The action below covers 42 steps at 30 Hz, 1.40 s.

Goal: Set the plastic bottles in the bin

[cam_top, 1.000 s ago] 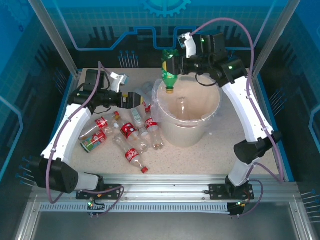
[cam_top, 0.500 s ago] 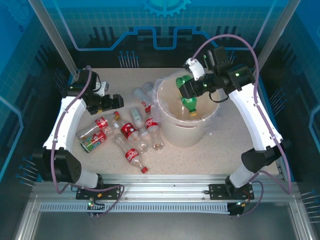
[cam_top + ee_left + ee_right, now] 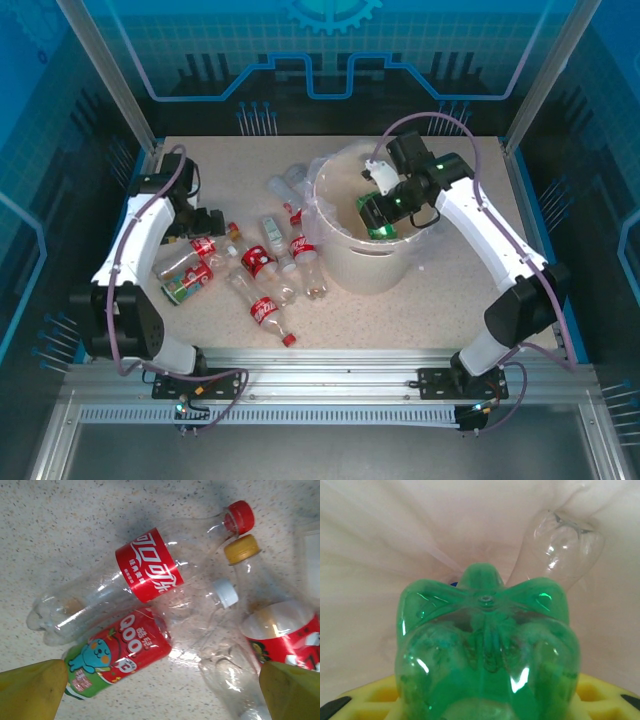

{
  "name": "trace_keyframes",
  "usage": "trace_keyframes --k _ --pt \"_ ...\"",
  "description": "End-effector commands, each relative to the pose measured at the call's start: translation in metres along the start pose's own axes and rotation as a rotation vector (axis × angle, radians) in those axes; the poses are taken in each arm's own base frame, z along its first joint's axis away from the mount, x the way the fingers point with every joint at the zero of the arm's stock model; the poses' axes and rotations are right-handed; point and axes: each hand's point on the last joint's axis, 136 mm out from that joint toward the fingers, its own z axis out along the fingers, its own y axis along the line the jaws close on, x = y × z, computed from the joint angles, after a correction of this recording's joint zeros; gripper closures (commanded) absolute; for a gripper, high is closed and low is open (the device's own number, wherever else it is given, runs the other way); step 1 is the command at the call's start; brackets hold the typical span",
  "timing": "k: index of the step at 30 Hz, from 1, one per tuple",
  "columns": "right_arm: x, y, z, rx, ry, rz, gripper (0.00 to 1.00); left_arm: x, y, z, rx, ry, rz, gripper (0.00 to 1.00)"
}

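green bottle: it is down inside the bin, with its bumpy bottom end facing the right wrist camera. the right pincer is pinching it.
bin: a big round cream bucket. it stands on the table, just to the right of the bottles that lie there.
bag: thin see-through plastic that lines the inside of the bin.
clear bottle: it is in the bin too, past the green bottle and against the bag.
right pincer: it reaches over the rim and into the bin. its yellow fingers press on both sides of the green bottle.
pile of bottles: they lie on their sides on the table, left of the bin, close together.
cola bottle: it has a red label and a red cap, and it lies on its side.
cartoon bottle: its label is red and green with a blue face. it lies right beside the cola bottle and touches it.
yellow-cap bottle: it has a red label, and its cap is just beside the red cap.
left pincer: it hangs over the left end of the pile. its yellow fingertips are spread wide apart above the bottles.
table: pale and speckled.
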Motion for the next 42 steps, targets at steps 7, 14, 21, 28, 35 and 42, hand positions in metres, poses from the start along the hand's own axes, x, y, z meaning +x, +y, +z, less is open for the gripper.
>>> trace_keyframes --k 7,14,21,28,35,42 --pt "-0.003 -0.005 0.032 0.021 -0.033 0.040 0.78 0.005 0.028 0.024 -0.170 0.108 0.191 0.01" --pt "0.002 -0.004 0.044 -0.004 -0.041 0.078 0.57 0.009 0.031 0.042 -0.163 0.137 0.246 0.01" --pt "-0.015 0.006 0.015 -0.024 -0.113 0.048 0.33 0.004 0.025 0.056 -0.126 0.139 0.278 0.01" --pt "-0.027 0.016 -0.022 -0.042 -0.197 0.024 0.19 0.001 0.020 0.070 -0.100 0.176 0.319 0.01" --pt "-0.034 0.021 -0.054 -0.032 -0.278 -0.003 0.15 -0.009 0.015 0.086 -0.082 0.195 0.349 0.01" --pt "-0.028 0.017 -0.054 -0.017 -0.277 0.012 0.15 -0.032 0.014 0.098 -0.089 0.181 0.347 0.01"
